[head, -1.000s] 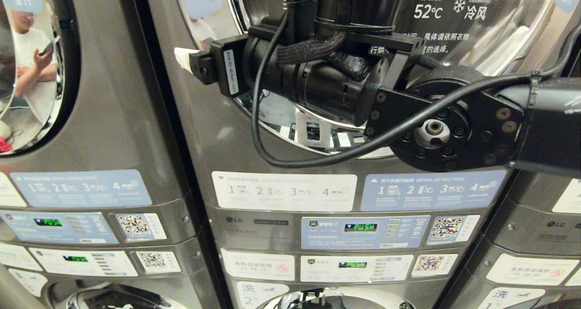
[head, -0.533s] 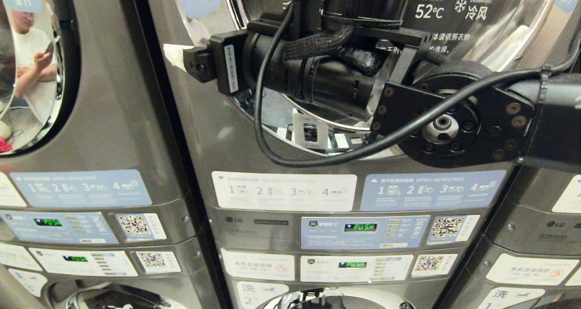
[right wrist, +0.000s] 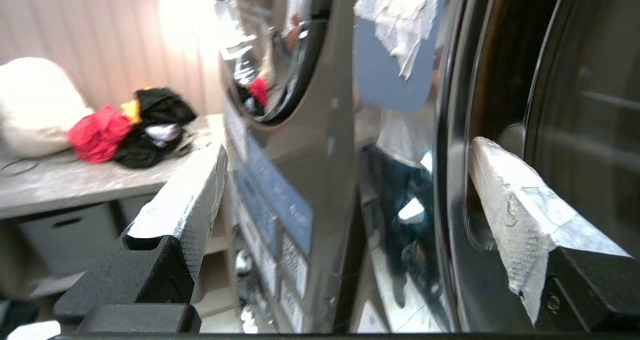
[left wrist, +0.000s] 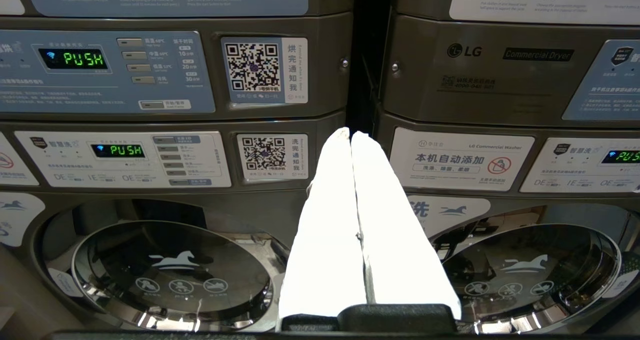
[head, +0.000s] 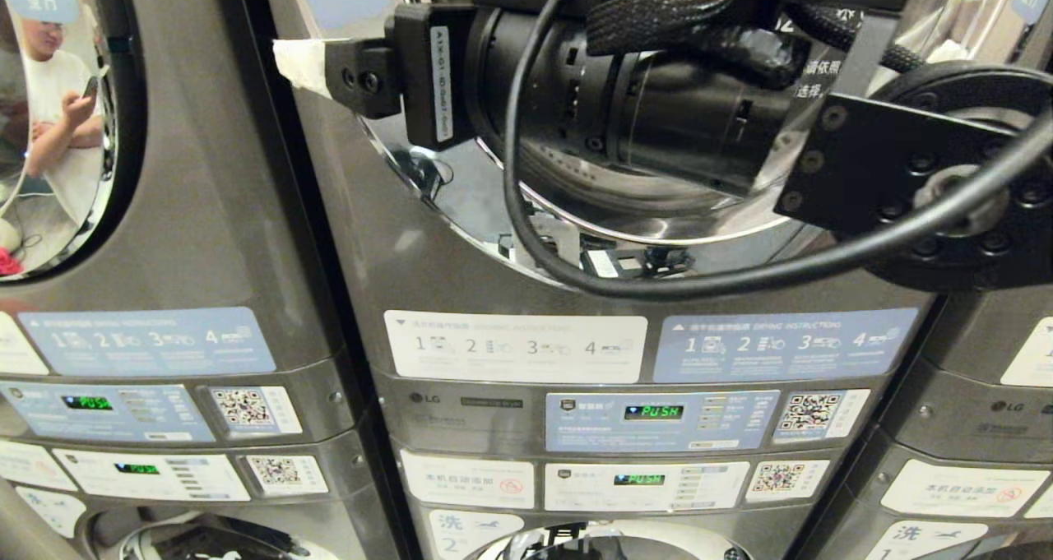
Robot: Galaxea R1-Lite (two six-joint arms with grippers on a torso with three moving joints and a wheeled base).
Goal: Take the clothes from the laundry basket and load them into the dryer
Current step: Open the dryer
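My right gripper (right wrist: 345, 180) is open wide at the left edge of the upper dryer's round door (head: 658, 231). One taped finger (right wrist: 510, 200) lies against the chrome door rim (right wrist: 450, 155); the other finger (right wrist: 185, 200) stands clear of the machine's side. In the head view the right arm covers most of the door, and one white fingertip (head: 300, 62) pokes out left. Red and black clothes (right wrist: 130, 128) lie heaped on a counter beyond. The laundry basket is out of view. My left gripper (left wrist: 351, 135) is shut and empty, pointing at the lower control panels.
Stacked grey machines stand side by side with control panels (head: 658, 420) below the door. A neighbouring door (head: 57, 108) reflects a person holding a phone. A white bag (right wrist: 35, 105) sits on the counter, with grey bins (right wrist: 65, 230) beneath it.
My right arm has lifted and swung closer to the head camera, now covering more of the door. Its white fingertip has shifted left and upward along the door's edge.
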